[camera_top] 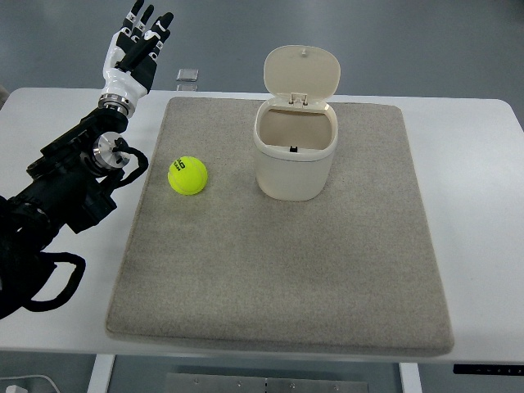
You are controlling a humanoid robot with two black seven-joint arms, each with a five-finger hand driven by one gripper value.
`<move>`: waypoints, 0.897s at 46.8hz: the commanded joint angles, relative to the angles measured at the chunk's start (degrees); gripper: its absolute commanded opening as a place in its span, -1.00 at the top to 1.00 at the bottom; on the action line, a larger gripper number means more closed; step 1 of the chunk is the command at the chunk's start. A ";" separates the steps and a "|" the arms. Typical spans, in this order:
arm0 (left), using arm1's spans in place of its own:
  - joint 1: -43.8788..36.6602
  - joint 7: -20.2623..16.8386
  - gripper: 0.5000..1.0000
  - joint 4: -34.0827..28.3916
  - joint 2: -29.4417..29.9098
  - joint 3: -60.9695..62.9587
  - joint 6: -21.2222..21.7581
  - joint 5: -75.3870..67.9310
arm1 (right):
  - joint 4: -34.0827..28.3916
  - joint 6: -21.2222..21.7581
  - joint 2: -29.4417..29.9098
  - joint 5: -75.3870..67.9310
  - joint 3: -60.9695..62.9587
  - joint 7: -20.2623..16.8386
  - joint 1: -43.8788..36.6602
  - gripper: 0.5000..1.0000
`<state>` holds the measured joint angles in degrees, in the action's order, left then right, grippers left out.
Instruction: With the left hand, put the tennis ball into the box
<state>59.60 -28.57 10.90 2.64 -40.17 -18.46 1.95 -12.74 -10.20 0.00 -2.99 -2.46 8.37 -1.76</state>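
Yellow felt tennis ball [187, 175] sits on the mat [278, 270], left of the open box [295, 155]. Left hand [137, 47] raised, fingers extended, empty. You should cup it around the middle (light, springy, likely rolls).

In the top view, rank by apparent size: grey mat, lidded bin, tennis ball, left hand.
1. Grey mat
2. Lidded bin
3. Left hand
4. Tennis ball

The raised hand may be nearer the camera, so ranks 3 and 4 are unsure.

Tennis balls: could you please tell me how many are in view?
1. The tennis ball lies on the grey mat, left of the open box. The box interior is only partly visible.
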 commanded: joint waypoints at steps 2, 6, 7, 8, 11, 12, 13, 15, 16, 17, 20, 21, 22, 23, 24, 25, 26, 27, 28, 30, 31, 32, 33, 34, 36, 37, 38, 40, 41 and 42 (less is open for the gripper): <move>-0.01 0.00 -0.96 0.00 0.00 0.01 0.09 -0.02 | 0.00 0.00 0.00 0.00 0.00 -0.02 0.00 -0.75; -0.09 0.00 -0.96 0.00 0.09 -0.08 0.09 0.07 | 0.00 0.00 0.00 0.00 -0.09 0.06 0.00 -0.75; -0.09 0.00 -0.96 0.00 0.09 -0.08 0.09 0.07 | 0.00 0.00 0.00 0.00 -0.09 -0.02 0.00 -0.75; -0.09 0.00 -0.96 0.00 0.09 -0.08 0.09 0.07 | 0.00 0.00 0.00 0.00 0.00 0.06 0.00 -0.75; -0.18 0.00 -0.96 0.00 0.09 -0.08 0.53 0.07 | 0.00 0.00 0.00 0.00 0.00 -0.02 0.00 -0.75; -0.18 0.00 -0.96 0.00 0.09 -0.08 0.61 0.07 | 0.00 0.00 0.00 0.00 0.00 -0.02 0.00 -0.75; -0.18 0.00 -0.96 0.00 0.09 -0.08 0.70 0.07 | 0.00 0.00 0.00 0.00 0.00 -0.02 0.00 -0.75; -0.18 0.00 -0.96 0.00 0.18 -0.08 0.70 -0.02 | 0.00 0.00 0.00 0.00 -0.09 -0.02 0.00 -0.75; -0.18 0.00 -0.96 0.00 0.18 0.01 0.70 -0.02 | 0.00 0.00 0.00 0.00 -0.09 0.06 0.00 -0.75; -0.18 0.00 -0.96 0.00 0.18 0.36 0.70 -0.10 | 0.00 0.00 0.00 0.00 0.00 -0.02 0.00 -0.75; -0.09 -0.08 -0.96 0.00 0.18 0.27 0.62 -0.02 | 0.00 0.00 0.00 0.00 0.00 0.06 0.00 -0.75; -0.09 0.00 -0.96 0.00 0.26 0.10 0.62 -0.02 | 0.00 0.00 0.00 0.00 0.00 -0.02 0.00 -0.75; -0.01 0.00 -0.96 0.00 0.26 0.18 0.62 -0.02 | 0.00 0.00 0.00 0.00 0.00 -0.02 0.00 -0.75; 0.08 0.00 -0.96 0.00 0.26 0.27 0.62 -0.02 | 0.00 0.00 0.00 0.00 0.00 0.06 0.00 -0.75; 0.26 0.00 -0.96 0.09 0.26 0.36 0.62 -0.02 | 0.00 0.00 0.00 0.00 0.00 0.06 0.00 -0.75; 0.34 0.00 -0.96 0.09 0.26 0.45 0.62 -0.02 | 0.00 0.00 0.00 0.00 0.00 -0.02 0.00 -0.75; 0.43 0.00 -0.96 0.09 0.35 0.36 0.53 -0.02 | 0.00 0.00 0.00 0.00 0.00 0.06 0.00 -0.75; 0.52 0.00 -0.96 0.09 0.35 0.36 0.44 -0.02 | 0.00 0.00 0.00 0.00 0.00 -0.02 0.00 -0.75; 0.61 0.00 -0.96 0.09 0.35 0.36 0.35 -0.02 | 0.00 0.00 0.00 0.00 0.00 0.06 0.00 -0.75; 0.61 0.00 -0.96 0.09 0.44 0.36 0.18 -0.02 | 0.00 0.00 0.00 0.00 0.00 -0.02 0.00 -0.75; 0.70 0.00 -0.96 0.09 0.44 0.36 0.18 -0.02 | 0.00 0.00 0.00 0.00 0.00 0.06 0.00 -0.75; 0.70 0.00 -0.96 0.09 0.44 0.36 0.09 -0.02 | 0.00 0.00 0.00 0.00 0.00 -0.02 0.00 -0.75; 0.70 0.00 -0.96 0.09 0.53 0.36 0.00 -0.02 | 0.00 0.00 0.00 0.00 0.00 0.06 0.00 -0.75; 0.70 0.00 -0.96 0.09 0.53 0.36 -0.09 -0.02 | 0.00 0.00 0.00 0.00 0.00 -0.02 0.00 -0.75; 0.78 0.00 -0.96 0.09 0.53 0.53 -0.09 -0.11 | 0.00 0.00 0.00 0.00 0.00 -0.02 0.00 -0.75; 0.78 0.09 -0.96 0.18 0.53 0.54 -0.09 -0.11 | 0.00 0.00 0.00 0.00 0.00 -0.02 0.00 -0.75; 0.87 0.09 -0.96 0.18 0.53 0.62 -0.09 -0.11 | 0.00 0.00 0.00 0.00 -0.09 -0.02 0.00 -0.75; 1.05 0.18 -0.96 0.18 0.62 0.71 -0.09 -0.19 | 0.00 0.00 0.00 0.00 0.00 -0.02 0.00 -0.75; 1.22 0.27 -0.96 0.18 0.62 0.71 -0.18 -0.19 | 0.00 0.00 0.00 0.00 0.00 -0.02 0.00 -0.75; 1.40 0.35 -0.96 0.26 0.70 0.71 -0.18 -0.19 | 0.00 0.00 0.00 0.00 0.00 -0.02 0.00 -0.75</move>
<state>60.55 -28.43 11.07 3.20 -39.49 -18.54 1.79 -12.74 -10.20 0.00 -2.99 -2.47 8.38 -1.76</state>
